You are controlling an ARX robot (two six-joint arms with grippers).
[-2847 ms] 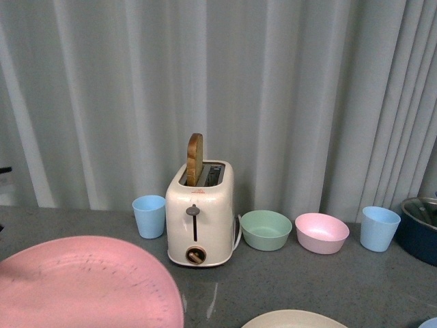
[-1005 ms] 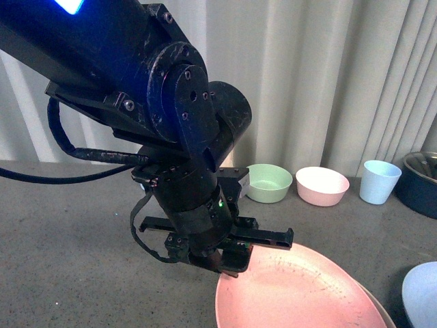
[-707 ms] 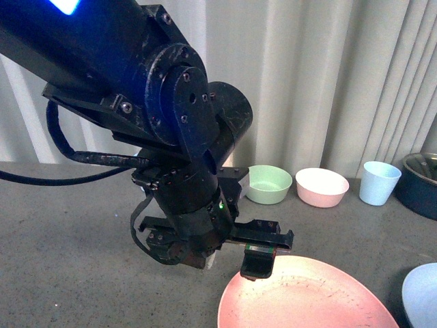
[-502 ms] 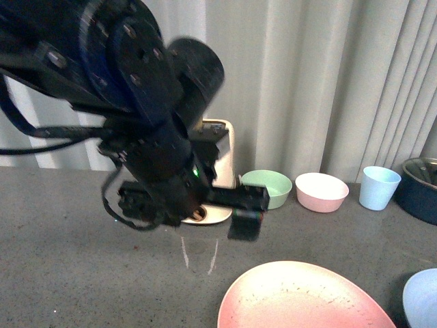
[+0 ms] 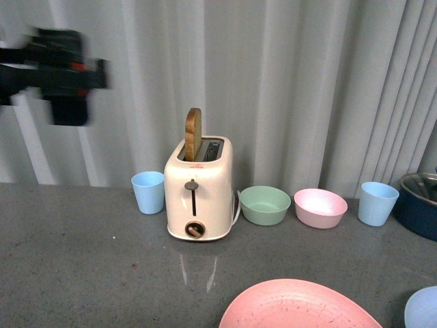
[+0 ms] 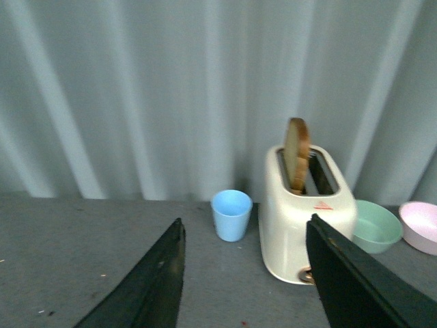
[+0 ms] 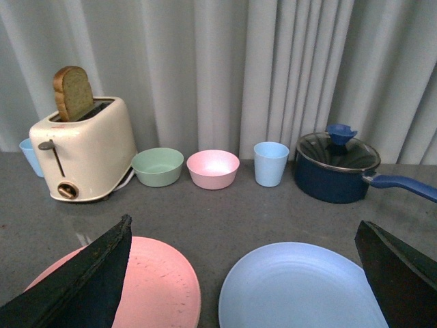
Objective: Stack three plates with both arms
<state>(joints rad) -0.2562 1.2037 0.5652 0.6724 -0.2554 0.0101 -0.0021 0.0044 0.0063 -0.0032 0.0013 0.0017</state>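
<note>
A pink plate (image 5: pixel 300 309) lies flat at the table's front middle, with a light blue plate (image 5: pixel 423 309) to its right, partly cut by the picture's edge. In the right wrist view the pink plate (image 7: pixel 147 290) and the light blue plate (image 7: pixel 300 290) lie side by side with a small gap. My right gripper (image 7: pixel 244 222) hangs open above and in front of them, holding nothing. My left gripper (image 5: pixel 61 72) is a blurred shape high at the far left, well away from the plates. In its wrist view the left gripper (image 6: pixel 246 222) is open and empty.
A cream toaster (image 5: pixel 199 190) with a slice of bread stands at the back middle. A light blue cup (image 5: pixel 148 193) is on its left. A green bowl (image 5: pixel 265 205), a pink bowl (image 5: pixel 319 208), another blue cup (image 5: pixel 377 203) and a dark blue lidded pot (image 7: pixel 336 167) stand on its right.
The pink plate went from the front left to the front middle, where a cream plate lay. My left gripper let it go, rose and swung off to the upper left.
</note>
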